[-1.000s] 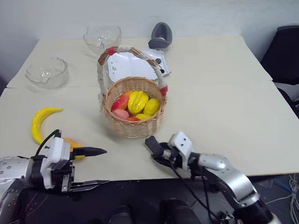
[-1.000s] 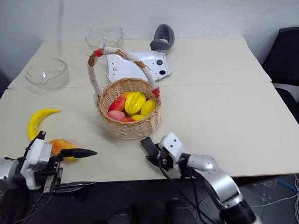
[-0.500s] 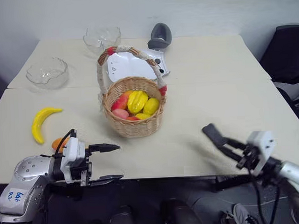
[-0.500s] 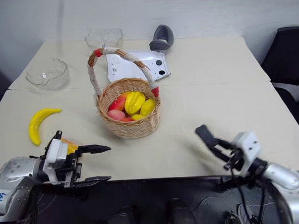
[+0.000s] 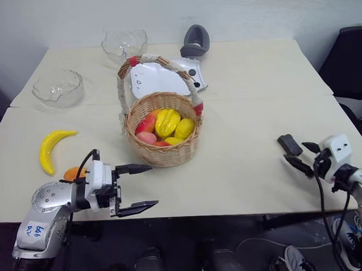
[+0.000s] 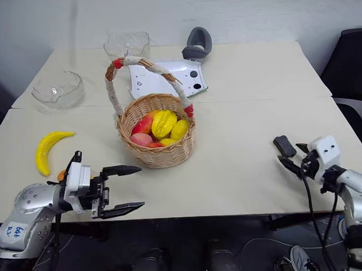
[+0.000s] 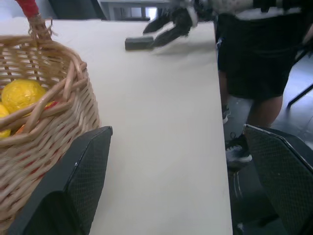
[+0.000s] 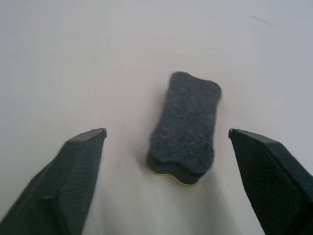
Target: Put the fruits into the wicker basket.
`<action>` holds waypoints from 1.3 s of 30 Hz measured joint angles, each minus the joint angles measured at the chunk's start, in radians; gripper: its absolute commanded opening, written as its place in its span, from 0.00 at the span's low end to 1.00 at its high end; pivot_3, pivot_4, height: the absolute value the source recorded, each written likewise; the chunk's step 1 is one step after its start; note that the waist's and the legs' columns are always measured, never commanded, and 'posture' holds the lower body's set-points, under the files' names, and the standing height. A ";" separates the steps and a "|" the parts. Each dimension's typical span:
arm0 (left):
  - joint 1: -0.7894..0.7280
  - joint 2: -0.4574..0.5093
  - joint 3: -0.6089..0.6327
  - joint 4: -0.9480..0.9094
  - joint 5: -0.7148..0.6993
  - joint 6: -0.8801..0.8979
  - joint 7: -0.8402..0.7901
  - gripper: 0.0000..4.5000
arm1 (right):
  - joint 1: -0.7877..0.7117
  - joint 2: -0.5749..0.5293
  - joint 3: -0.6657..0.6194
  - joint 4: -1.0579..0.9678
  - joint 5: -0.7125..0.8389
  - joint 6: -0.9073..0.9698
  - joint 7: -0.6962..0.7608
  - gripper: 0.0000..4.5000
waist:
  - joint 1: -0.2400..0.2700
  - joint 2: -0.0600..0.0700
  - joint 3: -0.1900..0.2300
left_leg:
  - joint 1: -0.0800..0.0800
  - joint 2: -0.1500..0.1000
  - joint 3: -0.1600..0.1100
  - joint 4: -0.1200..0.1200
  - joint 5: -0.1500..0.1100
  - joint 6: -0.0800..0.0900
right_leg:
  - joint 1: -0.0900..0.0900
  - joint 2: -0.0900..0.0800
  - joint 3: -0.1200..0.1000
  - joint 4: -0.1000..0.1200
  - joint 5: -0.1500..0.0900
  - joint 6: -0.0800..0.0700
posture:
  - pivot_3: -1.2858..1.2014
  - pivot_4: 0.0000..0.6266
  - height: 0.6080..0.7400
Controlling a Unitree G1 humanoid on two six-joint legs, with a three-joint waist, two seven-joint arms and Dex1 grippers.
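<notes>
Wicker basket (image 5: 162, 136): several fruits inside. Outstanding at its nine o'clock: banana (image 5: 51, 148), mango (image 5: 74, 173). Left gripper (image 5: 135, 186) and right gripper (image 5: 297, 157): spread, empty.

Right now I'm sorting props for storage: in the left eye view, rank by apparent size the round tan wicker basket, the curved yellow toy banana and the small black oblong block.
1. Round tan wicker basket, largest by far.
2. Curved yellow toy banana.
3. Small black oblong block, smallest.

A yellow banana (image 5: 52, 148) lies by a tan wicker basket (image 5: 164, 153) with red-ended handle; black fingers (image 5: 134, 169).
</notes>
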 measured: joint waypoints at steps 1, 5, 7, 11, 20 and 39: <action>0.001 0.022 0.032 0.043 0.009 -0.007 0.000 1.00 | 0.024 -0.003 -0.026 -0.028 0.019 -0.013 0.018 0.99 | 0.000 0.000 0.000 | 0.000 0.000 0.000 0.000 0.000 0.000 | 0.000 0.000 0.000 0.000 0.000 0.000 | 0.52 0.24 1.00; 0.024 0.057 0.170 0.125 0.009 -0.023 0.020 1.00 | 0.121 0.042 -0.097 -0.303 0.171 0.047 0.025 0.99 | -0.018 0.000 0.000 | 0.002 0.002 0.002 0.000 -0.001 -0.001 | 0.002 0.000 0.002 0.000 0.000 0.000 | 0.52 0.24 1.00; 0.083 0.054 0.233 0.128 0.008 -0.038 0.037 1.00 | 0.213 0.088 -0.036 -0.519 0.223 0.067 0.036 0.99 | -0.027 -0.001 0.000 | 0.004 0.004 0.002 -0.001 -0.001 -0.002 | 0.002 0.001 0.002 0.001 0.000 0.000 | 0.52 0.24 1.00; 0.202 0.016 0.417 0.155 -0.013 -0.036 0.116 1.00 | 0.293 0.169 0.177 -0.732 0.238 0.049 0.112 0.99 | -0.032 -0.001 0.000 | 0.003 0.005 0.003 -0.001 -0.002 -0.003 | 0.001 0.001 0.001 0.002 0.000 -0.001 | 0.52 0.24 1.00; 0.430 -0.071 0.864 0.364 -0.103 0.114 0.398 1.00 | 0.110 0.327 0.346 -0.770 0.186 -0.066 0.087 0.99 | -0.028 -0.007 -0.001 | 0.004 0.005 0.004 -0.001 -0.003 -0.002 | 0.000 -0.001 0.001 0.000 -0.001 -0.005 | 0.52 0.24 1.00; -0.273 0.205 0.472 0.561 -0.132 0.762 0.800 1.00 | 0.010 0.332 0.416 -0.750 0.154 -0.062 0.046 0.99 | -0.008 -0.021 -0.011 | 0.003 0.005 0.008 -0.004 -0.004 -0.002 | -0.002 -0.009 -0.010 0.000 0.002 -0.009 | 0.52 0.24 1.00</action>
